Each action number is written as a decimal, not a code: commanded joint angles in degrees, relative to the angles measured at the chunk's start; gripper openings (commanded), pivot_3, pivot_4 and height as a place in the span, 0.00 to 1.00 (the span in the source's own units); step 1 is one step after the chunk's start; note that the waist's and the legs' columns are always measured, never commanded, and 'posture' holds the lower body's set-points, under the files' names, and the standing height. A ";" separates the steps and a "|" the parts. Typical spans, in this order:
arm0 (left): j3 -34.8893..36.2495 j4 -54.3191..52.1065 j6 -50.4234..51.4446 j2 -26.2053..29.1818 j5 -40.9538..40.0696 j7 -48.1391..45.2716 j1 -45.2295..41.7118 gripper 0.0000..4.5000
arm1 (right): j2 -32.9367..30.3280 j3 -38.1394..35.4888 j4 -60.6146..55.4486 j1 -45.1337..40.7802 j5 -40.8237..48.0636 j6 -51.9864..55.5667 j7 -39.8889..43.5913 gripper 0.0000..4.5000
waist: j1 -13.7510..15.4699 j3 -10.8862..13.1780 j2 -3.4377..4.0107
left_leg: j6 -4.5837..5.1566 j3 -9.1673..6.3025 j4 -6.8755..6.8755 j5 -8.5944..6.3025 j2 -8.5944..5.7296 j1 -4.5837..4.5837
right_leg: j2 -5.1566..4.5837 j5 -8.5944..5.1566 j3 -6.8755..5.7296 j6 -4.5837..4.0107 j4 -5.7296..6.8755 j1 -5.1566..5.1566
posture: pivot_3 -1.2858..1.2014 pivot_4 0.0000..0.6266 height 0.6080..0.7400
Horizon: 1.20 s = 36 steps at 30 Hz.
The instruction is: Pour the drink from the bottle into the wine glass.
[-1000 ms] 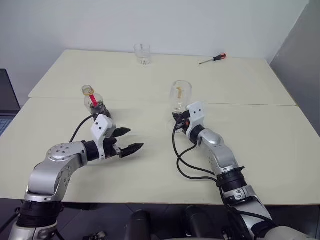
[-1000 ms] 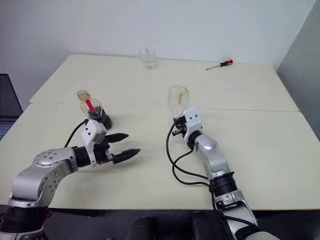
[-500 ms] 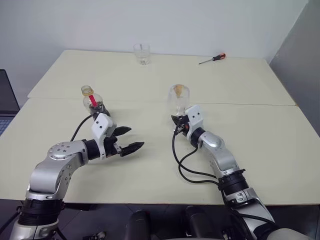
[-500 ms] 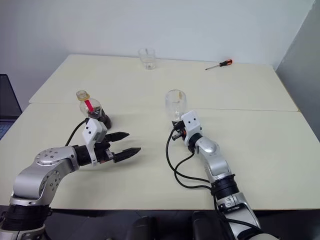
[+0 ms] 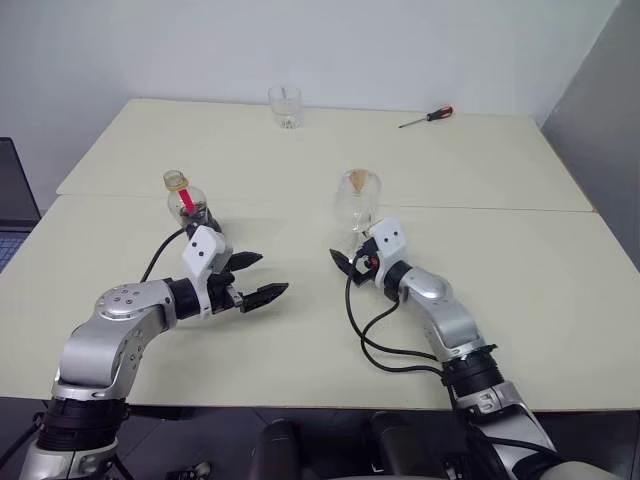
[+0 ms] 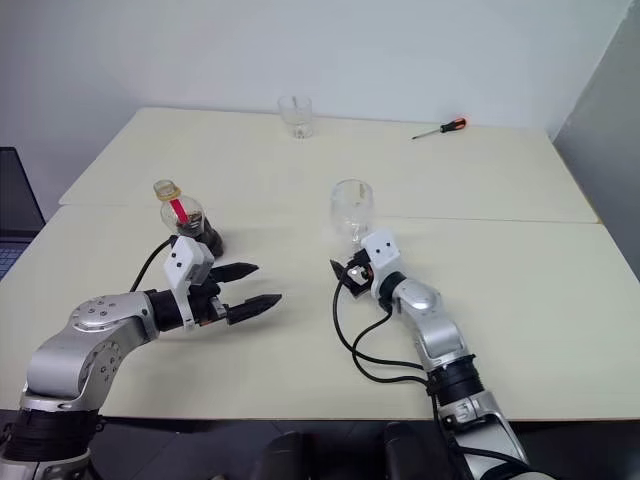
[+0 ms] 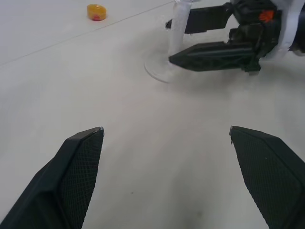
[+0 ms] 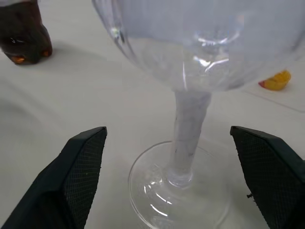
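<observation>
While the wine glass (image 6: 352, 212) stands upright mid-surface (image 6: 500, 260), the right tool (image 8: 176, 191) gapes around its stem. Left tool (image 5: 255, 278), spread wide, sits near the bottle (image 5: 190, 207). Tumbler (image 5: 284, 107) and screwdriver (image 5: 427, 117) lie far behind.

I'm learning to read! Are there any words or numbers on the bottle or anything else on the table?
No words or numbers can be read anywhere.
Bottle: its red label strip is too small to read.
Wine glass, tumbler, screwdriver: no writing visible.
</observation>
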 commanded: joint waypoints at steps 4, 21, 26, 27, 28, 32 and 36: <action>8.06 -4.39 -3.86 -4.78 -0.86 6.68 9.88 1.00 | -12.41 -5.26 -18.59 7.23 7.28 11.60 8.82 1.00 | 0.14 0.01 0.01 | 0.00 0.04 -0.02 0.00 0.03 0.00 | -0.10 -0.01 0.02 0.01 -0.02 0.00 | 0.52 0.24 1.00; 13.74 1.74 -22.36 -16.97 11.17 26.12 17.75 1.00 | -41.03 -24.19 -31.90 -15.02 39.60 38.19 24.98 1.00 | 0.47 0.06 0.04 | 0.02 0.01 -0.15 -0.01 0.02 0.10 | -0.06 -0.17 0.16 0.10 -0.07 0.02 | 0.52 0.24 1.00; 14.44 4.59 -21.46 -17.66 10.97 29.86 11.23 1.00 | -41.89 -22.48 -34.24 -16.88 44.08 40.73 24.39 1.00 | 1.26 0.02 -0.03 | 0.02 0.02 -0.10 -0.01 0.00 0.03 | -0.06 -0.16 0.08 0.10 -0.09 0.04 | 0.52 0.24 1.00; 14.79 5.22 -20.82 -17.88 10.54 30.84 9.46 1.00 | -42.39 -21.96 -34.65 -16.83 44.36 41.02 24.48 1.00 | 1.36 0.02 -0.03 | 0.02 0.03 -0.10 -0.01 0.00 0.02 | -0.06 -0.15 0.08 0.09 -0.09 0.04 | 0.52 0.24 1.00; 14.82 5.59 -20.60 -17.96 10.46 31.66 7.87 1.00 | -42.64 -21.64 -34.75 -16.96 44.56 41.27 24.23 1.00 | 1.43 0.02 -0.03 | 0.03 0.03 -0.10 -0.01 0.00 0.01 | -0.10 -0.13 0.09 0.09 -0.08 0.04 | 0.52 0.24 1.00; 14.04 6.50 -20.52 -17.92 10.79 32.95 4.87 1.00 | -44.05 -20.18 -34.92 -16.99 43.97 40.79 23.77 1.00 | 1.41 0.02 -0.03 | 0.03 0.08 0.02 -0.01 -0.02 -0.04 | -0.12 -0.05 0.06 0.13 -0.11 0.03 | 0.52 0.24 1.00; 11.41 9.06 -21.28 -16.42 13.28 32.50 1.32 1.00 | -44.86 -19.09 -34.91 -16.73 42.85 39.12 23.78 1.00 | 1.32 0.03 -0.03 | 0.03 0.09 0.02 -0.01 -0.05 -0.04 | -0.11 -0.02 0.04 0.10 -0.10 0.02 | 0.52 0.24 1.00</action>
